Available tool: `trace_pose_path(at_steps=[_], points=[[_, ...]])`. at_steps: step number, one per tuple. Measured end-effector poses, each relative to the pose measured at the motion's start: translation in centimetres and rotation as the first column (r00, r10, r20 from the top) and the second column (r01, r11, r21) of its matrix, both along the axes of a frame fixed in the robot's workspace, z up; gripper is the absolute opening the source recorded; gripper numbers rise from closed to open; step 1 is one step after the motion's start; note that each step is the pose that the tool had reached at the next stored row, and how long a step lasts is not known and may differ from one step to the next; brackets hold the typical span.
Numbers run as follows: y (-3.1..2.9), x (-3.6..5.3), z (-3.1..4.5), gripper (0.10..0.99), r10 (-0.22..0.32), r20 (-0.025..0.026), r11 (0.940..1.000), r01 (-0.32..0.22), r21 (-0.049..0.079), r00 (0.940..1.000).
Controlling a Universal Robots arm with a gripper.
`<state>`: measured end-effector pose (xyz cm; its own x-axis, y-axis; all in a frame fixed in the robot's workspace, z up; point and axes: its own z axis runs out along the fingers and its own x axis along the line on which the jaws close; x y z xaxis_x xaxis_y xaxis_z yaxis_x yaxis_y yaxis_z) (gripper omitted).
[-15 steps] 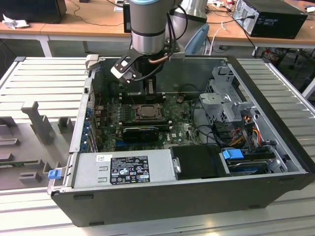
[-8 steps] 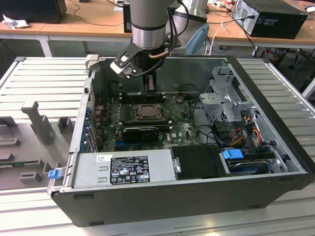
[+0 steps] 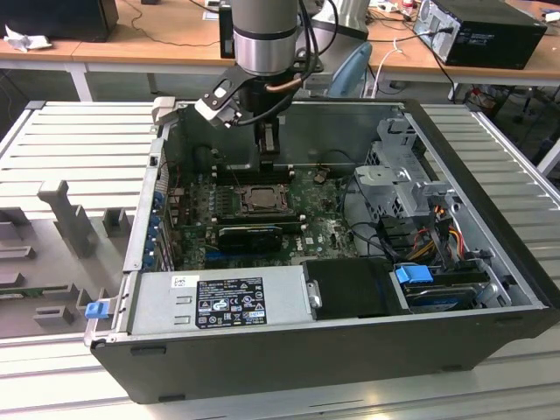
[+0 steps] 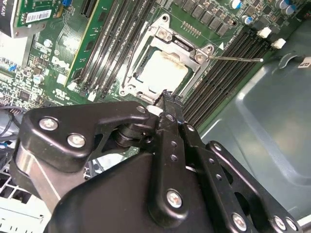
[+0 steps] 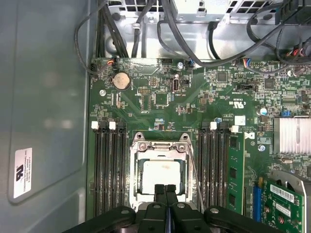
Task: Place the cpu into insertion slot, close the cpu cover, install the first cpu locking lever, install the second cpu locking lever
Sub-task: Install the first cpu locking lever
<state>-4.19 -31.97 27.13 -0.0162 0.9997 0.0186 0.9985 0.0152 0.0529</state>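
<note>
A ribbed grey metal worktop [image 3: 79,131] carried an open dark grey computer case [image 3: 350,350] lying on its side, with desks and cables behind it. Inside lay a green motherboard [image 5: 194,97], edged by rows of long black memory slots [image 5: 104,170].

Near the motherboard's centre, towards the case's far wall in the exterior view, the small flat square cpu [image 5: 163,175] sat in its socket, its pale tan-silver face matte and slightly smudged. Being square, it offered no long axis. The thin grey metal cpu cover [image 5: 158,145], a frame with an open centre, appeared to lie down flat around it. A thin bright wire lever [image 4: 238,59] stuck out from one corner of the frame, seemingly unlatched.

The arm's two black fingers [image 5: 158,191] were clenched together, tip against tip, grasping nothing. They hovered just above the socket's edge, pointing down, with the cpu directly beneath and slightly ahead of them.
</note>
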Motion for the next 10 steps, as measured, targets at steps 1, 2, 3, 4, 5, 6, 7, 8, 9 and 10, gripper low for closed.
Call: trace_pose_path(at_steps=[1, 2, 3, 4, 5, 6, 7, 8, 9, 10], points=[[0.00, 0.00, 0.00, 0.106, 0.007, -0.0001, 1.0000, -0.007, 0.000, 1.0000], [0.00, 0.00, 0.00, 0.106, 0.016, -0.0001, 0.9999, -0.016, 0.000, 0.9999], [0.00, 0.00, 0.01, 0.106, 0.029, -0.0002, 0.9996, -0.029, 0.000, 0.9996], [0.00, -0.01, 0.00, 0.106, 0.037, -0.0001, 0.9993, -0.037, 0.000, 0.9993], [0.00, -0.01, 0.00, 0.106, 0.048, 0.0000, 0.9988, -0.048, 0.000, 0.9988], [0.00, -0.02, 0.00, 0.106, 0.052, -0.0001, 0.9986, -0.052, 0.000, 0.9986], [0.00, -0.03, 0.00, 0.106, 0.057, -0.0001, 0.9984, -0.057, 0.000, 0.9984], [0.00, -0.04, 0.00, 0.106, 0.066, 0.0000, 0.9978, -0.066, 0.000, 0.9978], [0.00, -0.04, 0.00, 0.106, 0.070, -0.0001, 0.9975, -0.070, 0.000, 0.9975], [0.00, -0.04, 0.00, 0.106, 0.075, 0.0000, 0.9972, -0.075, 0.000, 0.9972]])
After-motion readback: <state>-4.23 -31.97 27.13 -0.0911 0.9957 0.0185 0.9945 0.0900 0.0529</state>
